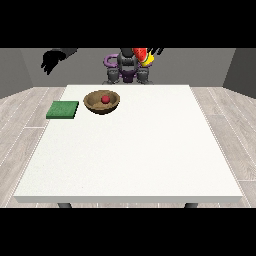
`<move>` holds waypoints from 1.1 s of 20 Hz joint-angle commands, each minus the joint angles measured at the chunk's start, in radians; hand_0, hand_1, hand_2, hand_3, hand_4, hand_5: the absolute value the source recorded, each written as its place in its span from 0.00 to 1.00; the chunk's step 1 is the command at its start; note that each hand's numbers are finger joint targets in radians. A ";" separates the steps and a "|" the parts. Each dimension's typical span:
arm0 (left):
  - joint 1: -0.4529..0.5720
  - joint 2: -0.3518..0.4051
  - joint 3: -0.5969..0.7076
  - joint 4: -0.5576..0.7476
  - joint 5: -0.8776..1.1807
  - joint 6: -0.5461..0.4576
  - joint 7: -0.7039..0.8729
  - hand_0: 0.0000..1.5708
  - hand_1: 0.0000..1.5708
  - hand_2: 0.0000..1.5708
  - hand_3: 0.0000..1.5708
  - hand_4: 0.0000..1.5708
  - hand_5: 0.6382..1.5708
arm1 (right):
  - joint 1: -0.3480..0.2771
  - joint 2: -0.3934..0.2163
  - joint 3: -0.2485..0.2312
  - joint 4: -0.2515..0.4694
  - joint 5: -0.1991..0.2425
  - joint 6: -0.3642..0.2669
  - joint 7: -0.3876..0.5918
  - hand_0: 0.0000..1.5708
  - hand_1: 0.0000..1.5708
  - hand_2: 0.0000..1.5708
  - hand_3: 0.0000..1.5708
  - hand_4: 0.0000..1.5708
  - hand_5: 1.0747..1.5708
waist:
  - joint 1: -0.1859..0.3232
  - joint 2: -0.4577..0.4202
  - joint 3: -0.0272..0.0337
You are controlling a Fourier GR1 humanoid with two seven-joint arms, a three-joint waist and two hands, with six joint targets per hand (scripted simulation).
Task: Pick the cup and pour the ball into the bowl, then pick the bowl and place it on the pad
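A round brown wooden-looking bowl (102, 102) sits on the smooth white table (135, 150) with a small red ball (105, 99) inside, and a flat green square pad (63, 110) lies just beside it at the table's edge. The hand at the view's right (156, 50) is raised high, clasping a tilted red and yellow cup (144, 55). The hand at the view's left (51, 60) hangs in the air with fingers drooping, relaxed, holding nothing.

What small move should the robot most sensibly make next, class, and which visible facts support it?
Probably set the cup aside and bring a hand to the bowl. The red ball already lies in the bowl, the hand at the view's right holds the cup tilted high, and the bowl sits beside the green pad, not on it.
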 commanded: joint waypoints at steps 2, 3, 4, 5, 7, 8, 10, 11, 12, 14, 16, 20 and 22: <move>0.053 0.018 0.287 -0.122 0.377 -0.050 -0.128 0.00 0.00 0.00 0.00 0.70 1.00 | 0.024 0.022 -0.004 -0.003 0.017 -0.042 -0.020 0.00 0.00 0.00 0.00 0.50 0.97 | 0.060 0.021 -0.0029; 0.050 0.014 0.315 -0.147 0.447 -0.111 -0.148 0.00 0.00 0.00 0.00 0.68 1.00 | 0.030 0.052 -0.002 0.017 0.022 -0.069 -0.023 0.00 0.00 0.00 0.00 0.49 0.97 | 0.098 0.023 0.0006; 0.033 0.038 0.363 -0.153 0.507 -0.155 -0.170 0.00 0.00 0.00 0.00 0.67 1.00 | 0.029 0.062 0.011 0.009 0.023 -0.058 -0.025 0.00 0.00 0.00 0.00 0.49 0.97 | 0.087 0.041 0.0035; 0.053 0.056 0.397 -0.162 0.572 -0.221 -0.179 0.00 0.00 0.00 0.00 0.67 1.00 | 0.053 0.069 0.007 0.023 0.029 -0.071 -0.027 0.00 0.00 0.00 0.00 0.50 0.98 | 0.111 0.034 0.0044; 0.050 0.146 0.471 -0.147 0.654 -0.327 -0.226 0.00 0.00 0.00 0.00 0.67 1.00 | 0.038 0.111 0.029 -0.012 0.038 -0.101 -0.033 0.00 0.00 0.00 0.00 0.46 0.99 | 0.096 0.069 0.0070; 0.026 0.137 0.492 -0.155 0.699 -0.358 -0.202 0.00 0.00 0.00 0.00 0.67 0.99 | 0.046 0.122 0.018 0.023 0.041 -0.111 -0.067 0.00 0.00 0.00 0.00 0.46 0.99 | 0.119 0.091 0.0096; 0.062 0.207 0.541 -0.151 0.769 -0.462 -0.236 0.00 0.00 0.00 0.00 0.67 0.99 | 0.071 0.127 0.010 0.038 0.044 -0.099 -0.121 0.00 0.00 0.00 0.00 0.46 0.99 | 0.147 0.119 0.0108; 0.040 0.212 0.541 -0.161 0.777 -0.471 -0.214 0.00 0.00 0.00 0.00 0.67 0.99 | 0.045 0.129 -0.011 0.074 0.032 -0.099 -0.163 0.00 0.00 0.00 0.00 0.47 0.99 | 0.158 0.143 0.0122; 0.025 0.251 0.565 -0.141 0.786 -0.486 -0.230 0.00 0.00 0.00 0.00 0.67 0.99 | 0.028 0.193 0.044 0.045 0.065 -0.141 -0.159 0.00 0.00 0.00 0.00 0.47 0.99 | 0.134 0.166 0.0116; 0.052 0.307 0.595 -0.134 0.828 -0.558 -0.233 0.00 0.00 0.00 0.00 0.67 0.98 | 0.035 0.195 0.019 0.087 0.054 -0.133 -0.219 0.00 0.00 0.00 0.00 0.47 0.99 | 0.143 0.198 0.0121; 0.086 0.300 0.596 -0.162 0.836 -0.555 -0.267 0.00 0.00 0.00 0.00 0.66 0.99 | -0.006 0.171 0.012 0.158 0.052 -0.104 -0.260 0.00 0.00 0.00 0.00 0.46 0.99 | 0.144 0.227 0.0125; 0.106 0.360 0.630 -0.162 0.887 -0.594 -0.204 0.00 0.00 0.00 0.00 0.63 0.98 | -0.026 0.234 0.069 0.228 0.101 -0.146 -0.297 0.00 0.00 0.00 0.00 0.39 0.97 | 0.107 0.204 0.0124; 0.182 0.374 0.638 -0.187 0.890 -0.608 -0.242 0.00 0.00 0.00 0.00 0.64 0.97 | -0.026 0.218 0.063 0.269 0.095 -0.115 -0.335 0.00 0.00 0.00 0.00 0.37 0.97 | 0.101 0.194 0.0123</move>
